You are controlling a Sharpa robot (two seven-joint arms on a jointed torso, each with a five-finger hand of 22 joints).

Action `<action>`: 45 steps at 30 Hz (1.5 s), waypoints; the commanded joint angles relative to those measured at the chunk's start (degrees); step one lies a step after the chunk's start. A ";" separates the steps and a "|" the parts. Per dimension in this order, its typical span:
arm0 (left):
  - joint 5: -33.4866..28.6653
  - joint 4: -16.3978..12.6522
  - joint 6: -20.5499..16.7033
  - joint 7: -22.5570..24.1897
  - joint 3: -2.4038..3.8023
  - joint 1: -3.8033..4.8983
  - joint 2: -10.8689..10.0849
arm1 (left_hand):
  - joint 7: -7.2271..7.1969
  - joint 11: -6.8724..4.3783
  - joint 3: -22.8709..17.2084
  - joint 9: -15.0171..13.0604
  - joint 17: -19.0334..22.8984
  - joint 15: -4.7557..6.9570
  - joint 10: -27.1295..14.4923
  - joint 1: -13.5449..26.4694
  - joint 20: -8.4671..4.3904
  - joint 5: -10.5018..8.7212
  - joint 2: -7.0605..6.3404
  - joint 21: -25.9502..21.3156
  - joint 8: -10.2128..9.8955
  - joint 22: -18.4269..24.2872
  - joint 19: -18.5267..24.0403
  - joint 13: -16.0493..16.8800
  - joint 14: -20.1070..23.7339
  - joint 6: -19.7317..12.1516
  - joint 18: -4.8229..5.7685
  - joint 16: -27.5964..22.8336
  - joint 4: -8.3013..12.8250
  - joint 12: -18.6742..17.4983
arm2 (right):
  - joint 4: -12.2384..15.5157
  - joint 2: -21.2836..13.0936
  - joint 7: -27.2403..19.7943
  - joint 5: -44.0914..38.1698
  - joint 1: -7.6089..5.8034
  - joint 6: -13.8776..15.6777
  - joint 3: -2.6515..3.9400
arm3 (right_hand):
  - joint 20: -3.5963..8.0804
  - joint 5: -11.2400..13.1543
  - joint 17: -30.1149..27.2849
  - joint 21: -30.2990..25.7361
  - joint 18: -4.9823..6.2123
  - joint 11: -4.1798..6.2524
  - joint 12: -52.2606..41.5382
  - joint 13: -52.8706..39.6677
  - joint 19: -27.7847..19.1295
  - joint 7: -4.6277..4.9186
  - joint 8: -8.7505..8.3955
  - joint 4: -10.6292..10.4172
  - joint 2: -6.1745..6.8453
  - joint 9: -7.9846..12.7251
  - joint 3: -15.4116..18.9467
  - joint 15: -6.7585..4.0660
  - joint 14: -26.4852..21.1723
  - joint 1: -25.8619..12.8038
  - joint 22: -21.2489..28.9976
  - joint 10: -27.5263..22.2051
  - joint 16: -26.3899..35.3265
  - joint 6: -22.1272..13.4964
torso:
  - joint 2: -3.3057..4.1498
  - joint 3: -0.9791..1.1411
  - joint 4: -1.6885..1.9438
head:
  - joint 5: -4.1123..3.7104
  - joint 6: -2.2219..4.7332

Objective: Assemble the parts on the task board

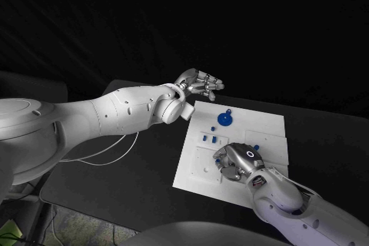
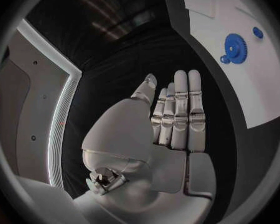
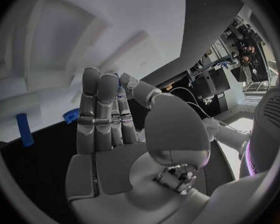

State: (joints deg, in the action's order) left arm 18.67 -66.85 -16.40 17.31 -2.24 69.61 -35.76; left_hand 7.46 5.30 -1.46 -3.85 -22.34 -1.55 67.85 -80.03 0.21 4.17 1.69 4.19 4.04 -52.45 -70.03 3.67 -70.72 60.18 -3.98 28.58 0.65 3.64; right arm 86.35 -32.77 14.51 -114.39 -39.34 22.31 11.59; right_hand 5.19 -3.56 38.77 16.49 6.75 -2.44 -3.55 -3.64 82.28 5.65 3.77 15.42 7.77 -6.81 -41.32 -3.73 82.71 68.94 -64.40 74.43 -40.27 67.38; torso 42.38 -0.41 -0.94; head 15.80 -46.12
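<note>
The white task board (image 1: 265, 123) lies in the middle of the black table. A blue gear (image 1: 224, 118) sits on its far part, with small blue parts (image 1: 207, 139) just nearer. The gear (image 2: 235, 48) and board (image 2: 252, 89) also appear in the left wrist view. My right hand (image 1: 238, 164) is low over the board's near half. In the right wrist view its thumb and a finger pinch a thin blue part (image 3: 120, 82). Another blue part (image 1: 256, 147) lies beside that hand. My left hand (image 1: 201, 84) hovers off the board's far left corner, fingers straight (image 2: 177, 109), holding nothing.
In the right wrist view a blue peg (image 3: 23, 129) and a round blue piece (image 3: 70, 115) lie on the board beyond my fingers. White cables (image 1: 107, 152) trail over the table's left side under the left arm. The table's front edge (image 1: 100, 216) is near.
</note>
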 commanded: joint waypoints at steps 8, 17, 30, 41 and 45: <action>-0.50 -0.03 2.09 -0.53 0.02 0.04 0.01 | -0.04 0.05 0.16 -0.02 0.07 0.04 -0.34 0.56 0.13 0.03 -0.02 -0.06 0.14 0.09 0.19 -0.03 0.28 -0.14 -0.38 0.40 -0.44 0.06 | -0.15 -0.09 0.22 1.74 0.14 -2.71 -0.35 | -1.82 0.10 -0.59 -0.61 2.52 -1.92 0.22 0.17 0.20 0.80 -0.14 -0.90 3.36 2.19 -0.51 1.52 -0.25 -0.12 -1.38 -6.52 -1.27 -1.90 | 0.01 0.04 -0.07 | -0.02 -0.04; -0.59 -0.01 2.43 -0.74 0.01 0.05 -0.06 | -0.04 0.06 0.23 -0.02 0.08 0.03 -0.37 0.62 0.15 -0.03 -0.03 -0.07 0.15 0.13 0.21 -0.03 0.30 -0.14 -0.38 0.40 -0.50 0.06 | 0.21 -0.32 0.21 2.23 0.14 -0.70 -0.38 | -2.15 0.11 -1.55 -2.09 2.76 -2.23 0.22 0.16 0.97 0.86 -0.14 -1.76 4.30 2.56 0.02 1.78 -0.36 -0.01 -1.49 -7.85 -1.87 -2.18 | 0.02 0.06 -0.05 | -0.30 0.02; -0.59 0.26 2.32 -0.65 0.01 0.05 -0.23 | -0.04 0.06 0.23 -0.02 0.08 0.03 -0.37 0.62 0.15 -0.03 -0.03 -0.07 0.15 0.13 0.21 -0.03 0.30 -0.14 -0.38 0.40 -0.50 0.06 | 3.03 -2.10 1.25 3.46 -0.13 1.85 0.21 | -2.20 0.32 -2.03 -3.48 2.77 -2.16 0.21 0.15 2.08 0.71 -0.13 -2.68 5.07 2.50 0.33 1.80 -0.35 -0.23 -1.24 -7.72 -2.39 -2.00 | -0.01 0.09 -0.10 | -1.66 1.16; -0.22 0.72 1.95 -0.26 0.01 0.05 -0.39 | -0.02 0.08 0.39 -0.02 0.13 0.01 -0.41 0.40 0.17 -0.02 -0.04 -0.07 0.16 0.31 0.25 -0.03 0.39 -0.18 -0.38 0.40 -0.45 0.07 | 7.74 -4.85 1.98 7.68 -0.32 -1.69 4.95 | -2.19 0.56 -2.20 -4.48 2.49 -1.99 0.19 0.14 2.79 0.65 -0.15 -2.84 4.91 2.58 2.50 1.78 -0.09 0.11 -1.07 -7.18 -2.74 -3.15 | 0.01 0.13 -0.22 | -3.67 2.95; -0.14 0.74 1.73 -0.01 0.00 0.04 -0.55 | -0.03 0.06 0.35 -0.02 0.13 0.02 -0.37 0.27 0.16 0.02 -0.01 -0.06 0.17 0.32 0.28 -0.02 0.40 -0.15 -0.38 0.40 -0.38 0.07 | 9.18 -6.84 1.47 9.59 -0.35 -4.77 7.20 | -2.10 0.67 -2.12 -4.64 2.22 -1.82 0.19 0.15 3.09 0.76 -0.09 -3.09 4.55 2.52 2.75 1.75 0.12 0.00 -1.00 -6.47 -2.92 -2.93 | -0.01 0.10 -0.26 | -4.25 3.38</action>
State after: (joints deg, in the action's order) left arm 18.53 -66.06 -14.83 16.42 -2.27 69.60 -36.34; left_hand 7.46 5.30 -1.24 -3.85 -22.28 -1.55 67.85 -80.03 0.21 4.17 1.69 4.19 4.04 -52.22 -70.03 3.67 -70.72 60.18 -3.98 28.80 0.43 3.64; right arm 95.20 -39.18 16.04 -107.60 -39.71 21.49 18.62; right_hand 2.98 -3.11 36.60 12.03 8.42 -4.19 -3.22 -3.42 83.75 6.43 3.77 12.34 12.60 -4.30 -38.78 -1.94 82.50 69.00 -65.43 67.70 -42.98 64.58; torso 42.38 -0.30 -1.16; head 11.93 -43.06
